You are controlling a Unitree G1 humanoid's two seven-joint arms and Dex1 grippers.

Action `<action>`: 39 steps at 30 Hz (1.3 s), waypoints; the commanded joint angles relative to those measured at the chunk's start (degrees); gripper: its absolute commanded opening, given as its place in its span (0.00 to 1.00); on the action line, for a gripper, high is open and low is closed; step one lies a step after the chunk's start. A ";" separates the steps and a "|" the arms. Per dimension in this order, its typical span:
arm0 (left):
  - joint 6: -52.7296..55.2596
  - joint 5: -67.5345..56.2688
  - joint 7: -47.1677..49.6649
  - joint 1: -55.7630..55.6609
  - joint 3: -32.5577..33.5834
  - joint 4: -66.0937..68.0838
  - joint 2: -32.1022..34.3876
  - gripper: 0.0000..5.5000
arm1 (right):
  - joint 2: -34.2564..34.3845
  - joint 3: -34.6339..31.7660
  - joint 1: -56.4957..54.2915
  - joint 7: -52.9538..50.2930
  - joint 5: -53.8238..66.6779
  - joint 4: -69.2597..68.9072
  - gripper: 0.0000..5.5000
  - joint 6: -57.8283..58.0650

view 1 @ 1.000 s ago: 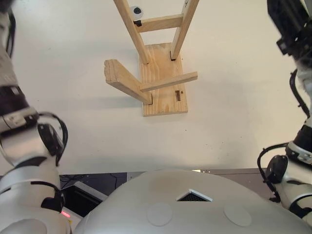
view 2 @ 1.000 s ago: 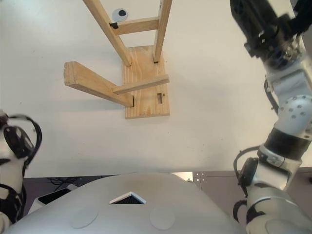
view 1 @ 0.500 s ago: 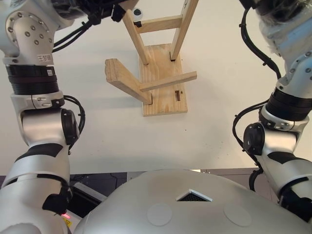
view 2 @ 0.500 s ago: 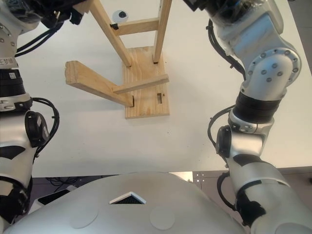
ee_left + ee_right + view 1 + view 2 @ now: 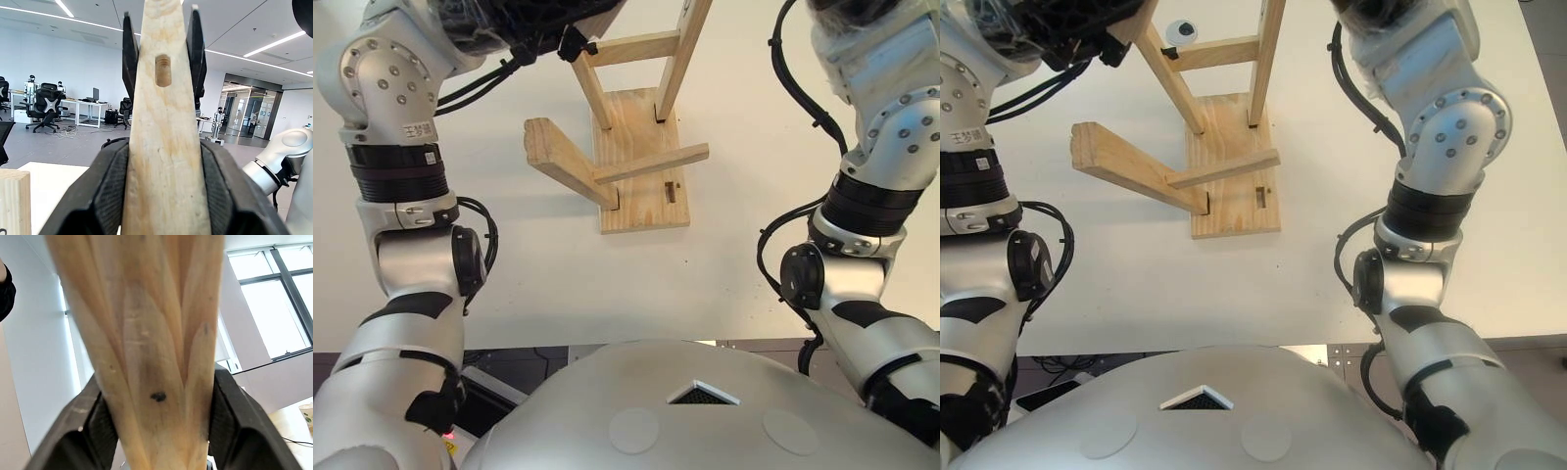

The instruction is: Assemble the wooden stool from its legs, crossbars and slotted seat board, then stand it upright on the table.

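Tabletop (image 5: 509, 255): my left gripper (image 5: 162, 58) holds a loose wooden piece, right gripper (image 5: 156, 431) another, above the table.

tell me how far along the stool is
Done: left far leg and right far leg sit in the seat board, joined by a crossbar; a third leg leans, carrying a second crossbar. In hand: left gripper and right gripper each clamp a loose wooden piece. Left: fill the empty slot, stand it upright.
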 commanded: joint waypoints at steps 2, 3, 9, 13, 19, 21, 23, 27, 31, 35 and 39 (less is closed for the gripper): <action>-0.41 1.26 0.28 -0.03 -0.50 -0.21 -0.15 0.37 | 1.05 -0.08 -0.95 0.25 -0.60 0.14 0.38 -0.82; -0.61 3.39 3.03 -1.07 -1.01 1.19 -0.13 0.37 | 1.00 -0.07 -1.19 0.52 -0.91 0.40 0.38 -1.02; -0.54 7.25 -1.71 -2.92 -3.70 4.63 3.99 0.57 | -2.05 1.38 -1.59 5.09 -8.22 2.32 0.38 -3.17; -1.52 10.01 -4.96 -3.56 -4.70 7.85 6.12 0.68 | -4.01 2.17 -0.29 8.39 -12.73 2.82 0.37 -4.05; -0.17 10.13 -4.78 -2.30 -1.42 6.61 10.03 0.84 | -8.57 2.61 6.57 14.74 -19.01 6.17 0.37 -5.01; 2.74 8.44 -6.35 -1.98 -0.15 6.27 12.57 0.87 | -9.88 2.67 9.59 16.82 -20.99 8.20 0.37 -5.63; 3.53 8.29 -8.17 -1.03 0.49 5.79 15.27 0.87 | -10.75 3.06 12.01 18.85 -23.31 10.62 0.37 -6.40; 4.96 6.13 -10.89 -0.54 2.51 5.60 17.60 0.87 | -12.03 3.81 17.49 22.16 -26.82 12.90 0.37 -7.37; 4.43 6.77 -10.01 -0.58 3.11 6.76 18.00 0.87 | -12.34 4.21 22.07 23.92 -27.77 11.38 0.37 -7.37; 3.91 7.35 -10.30 -1.21 2.56 8.11 17.66 0.87 | -12.31 4.53 24.96 23.80 -28.50 9.85 0.37 -7.87; 3.63 7.22 -9.45 -1.25 3.15 9.66 16.85 0.87 | -10.60 5.62 25.51 22.83 -28.58 8.82 0.37 -8.25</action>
